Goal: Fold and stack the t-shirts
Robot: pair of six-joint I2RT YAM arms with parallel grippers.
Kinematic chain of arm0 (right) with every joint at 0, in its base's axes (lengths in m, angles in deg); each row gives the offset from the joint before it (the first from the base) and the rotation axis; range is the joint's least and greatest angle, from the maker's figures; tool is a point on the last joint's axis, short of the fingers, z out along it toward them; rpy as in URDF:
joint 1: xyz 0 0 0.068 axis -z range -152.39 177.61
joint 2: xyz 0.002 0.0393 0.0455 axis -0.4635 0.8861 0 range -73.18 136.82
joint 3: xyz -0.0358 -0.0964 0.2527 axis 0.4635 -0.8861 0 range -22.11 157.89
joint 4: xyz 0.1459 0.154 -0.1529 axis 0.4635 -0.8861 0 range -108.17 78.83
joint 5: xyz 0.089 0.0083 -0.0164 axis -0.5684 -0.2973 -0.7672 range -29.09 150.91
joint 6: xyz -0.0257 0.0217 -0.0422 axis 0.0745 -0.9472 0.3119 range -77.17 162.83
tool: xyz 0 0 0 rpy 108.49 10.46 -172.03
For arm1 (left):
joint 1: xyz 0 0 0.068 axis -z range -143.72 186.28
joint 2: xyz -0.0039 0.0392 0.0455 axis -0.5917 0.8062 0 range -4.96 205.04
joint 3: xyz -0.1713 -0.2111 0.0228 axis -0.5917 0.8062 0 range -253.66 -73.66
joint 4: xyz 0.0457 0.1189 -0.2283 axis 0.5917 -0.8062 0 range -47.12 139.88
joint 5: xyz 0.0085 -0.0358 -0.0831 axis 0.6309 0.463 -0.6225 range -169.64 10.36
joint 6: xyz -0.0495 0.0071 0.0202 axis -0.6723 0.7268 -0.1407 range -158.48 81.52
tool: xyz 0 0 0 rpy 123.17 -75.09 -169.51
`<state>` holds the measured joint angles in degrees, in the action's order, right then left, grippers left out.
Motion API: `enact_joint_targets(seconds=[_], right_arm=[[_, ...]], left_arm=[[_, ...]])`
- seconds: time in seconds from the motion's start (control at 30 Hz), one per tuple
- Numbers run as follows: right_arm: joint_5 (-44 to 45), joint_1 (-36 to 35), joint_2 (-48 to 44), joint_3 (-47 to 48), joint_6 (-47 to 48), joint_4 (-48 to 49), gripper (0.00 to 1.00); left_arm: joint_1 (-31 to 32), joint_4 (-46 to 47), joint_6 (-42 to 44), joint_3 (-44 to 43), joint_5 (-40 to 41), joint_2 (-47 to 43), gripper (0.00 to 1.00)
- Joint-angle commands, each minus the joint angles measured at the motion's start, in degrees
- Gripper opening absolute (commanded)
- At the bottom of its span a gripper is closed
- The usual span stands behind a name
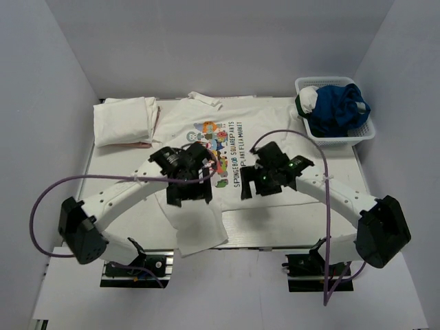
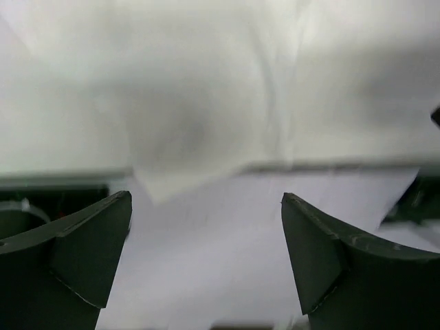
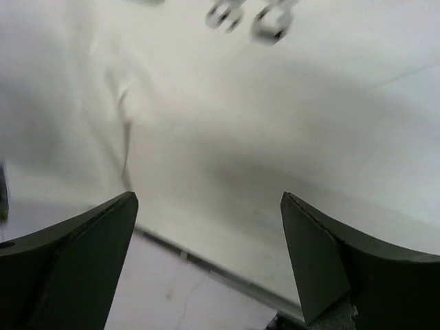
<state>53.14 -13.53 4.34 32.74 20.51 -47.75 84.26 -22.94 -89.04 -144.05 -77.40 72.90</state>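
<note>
A white t-shirt with a multicolour cartoon-and-text print (image 1: 227, 148) lies spread flat on the table, one sleeve hanging over the near edge (image 1: 199, 237). A folded white t-shirt (image 1: 125, 122) lies at the back left. My left gripper (image 1: 187, 194) is open above the shirt's lower left part; its wrist view shows white cloth (image 2: 206, 103) and the hanging sleeve between the fingers (image 2: 89, 247). My right gripper (image 1: 256, 187) is open above the shirt's lower right part; its wrist view shows plain cloth (image 3: 227, 137) and the table edge below.
A white plastic lattice basket (image 1: 365, 132) stands at the back right, holding dark blue cloth (image 1: 338, 108) and a white piece (image 1: 307, 98). White walls enclose the table on three sides. Purple cables loop from both arms.
</note>
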Motion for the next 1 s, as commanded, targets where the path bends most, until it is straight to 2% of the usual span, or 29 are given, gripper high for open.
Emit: enact_joint_targets(seconds=[0.0,0.07,0.1,0.23,0.37,0.53,0.63,0.9,0.97], right_arm=[[10.84,6.33,1.58,4.11,-3.77,5.19,0.90],[11.63,11.23,3.78,6.22,-4.13,8.01,0.90],[11.81,12.48,4.57,7.10,-4.22,8.80,0.90],[14.36,18.81,12.82,13.69,-1.32,8.46,0.90],[14.54,22.59,18.70,17.30,0.53,11.78,0.90],[15.67,26.38,26.89,24.33,5.36,14.16,0.90],[17.70,27.26,32.77,27.41,10.44,15.04,0.90],[15.87,30.51,45.51,37.69,11.25,11.36,0.90],[14.72,31.21,48.51,39.79,11.08,11.18,0.90]], left_arm=[[-4.55,5.65,1.08,-5.27,16.19,6.23,1.00],[-9.12,12.21,3.09,-6.60,17.97,9.48,1.00],[-10.53,14.43,7.19,-6.60,17.97,10.45,1.00],[-19.48,18.93,14.34,-11.51,17.97,18.97,1.00],[-24.41,22.27,17.16,-15.38,16.76,29.25,1.00],[-27.94,28.85,20.94,-21.89,13.59,37.79,1.00],[-30.92,28.87,23.48,-26.63,13.06,43.76,1.00],[-35.50,29.49,30.08,-37.53,7.87,55.19,1.00],[-36.12,32.11,32.10,-39.11,5.77,56.25,1.00]])
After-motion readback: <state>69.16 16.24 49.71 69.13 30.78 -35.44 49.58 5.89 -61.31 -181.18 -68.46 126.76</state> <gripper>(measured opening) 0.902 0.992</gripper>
